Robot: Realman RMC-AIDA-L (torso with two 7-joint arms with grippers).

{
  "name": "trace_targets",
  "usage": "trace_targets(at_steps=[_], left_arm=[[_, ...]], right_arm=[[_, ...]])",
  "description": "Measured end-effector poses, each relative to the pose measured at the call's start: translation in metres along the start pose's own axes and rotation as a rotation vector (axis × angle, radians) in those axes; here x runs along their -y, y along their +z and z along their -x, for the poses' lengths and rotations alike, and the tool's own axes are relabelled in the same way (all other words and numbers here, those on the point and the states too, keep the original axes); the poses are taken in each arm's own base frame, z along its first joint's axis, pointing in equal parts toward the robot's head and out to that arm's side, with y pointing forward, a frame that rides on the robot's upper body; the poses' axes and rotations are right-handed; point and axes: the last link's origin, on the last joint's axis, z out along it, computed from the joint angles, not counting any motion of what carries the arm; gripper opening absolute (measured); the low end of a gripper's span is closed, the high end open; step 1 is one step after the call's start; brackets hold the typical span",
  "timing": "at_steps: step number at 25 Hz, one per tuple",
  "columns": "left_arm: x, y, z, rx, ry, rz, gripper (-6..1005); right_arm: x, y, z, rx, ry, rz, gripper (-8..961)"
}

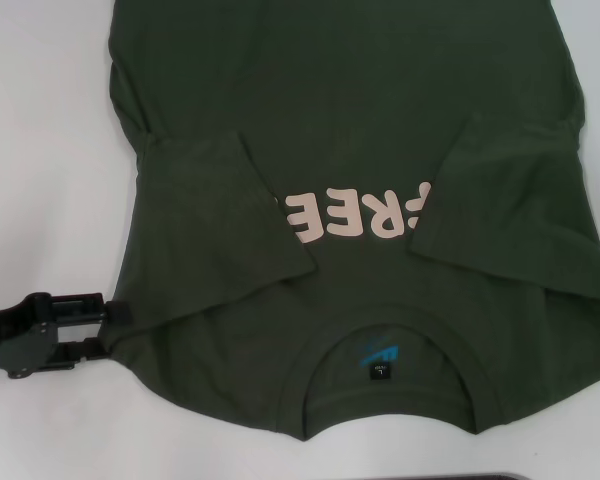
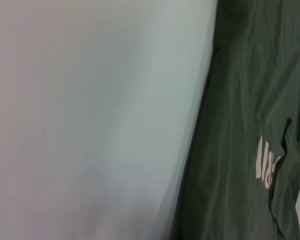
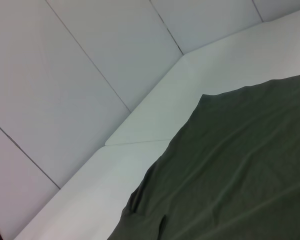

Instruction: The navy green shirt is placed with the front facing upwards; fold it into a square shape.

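Nearest me, the navy green shirt's neck label faces up, the shirt spread front-up on the white worktop with both sleeves folded inward. My left tool meets the shoulder edge; its grip cannot be told. Next, I judge, comes folding that side inward; my right tool is out of view.

A white table (smooth, matte) meets pale wall panels behind.

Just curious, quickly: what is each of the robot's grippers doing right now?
Left gripper: at the navy green shirt's shoulder edge; grip cannot be told.
Right gripper: not in view.
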Motion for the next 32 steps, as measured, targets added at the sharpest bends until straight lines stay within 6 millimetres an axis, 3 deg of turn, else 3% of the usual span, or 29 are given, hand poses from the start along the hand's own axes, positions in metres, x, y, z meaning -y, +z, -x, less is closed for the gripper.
trace_targets(at_steps=[18, 32], left_arm=[[-0.012, 0.002, -0.012, -0.009, 0.045, -0.003, 707], [-0.009, 0.006, -0.005, 0.019, 0.023, -0.003, 708]], right_arm=[[0.000, 0.000, 0.000, 0.000, 0.001, 0.001, 821], [0.001, -0.002, 0.002, 0.002, -0.003, -0.001, 821]])
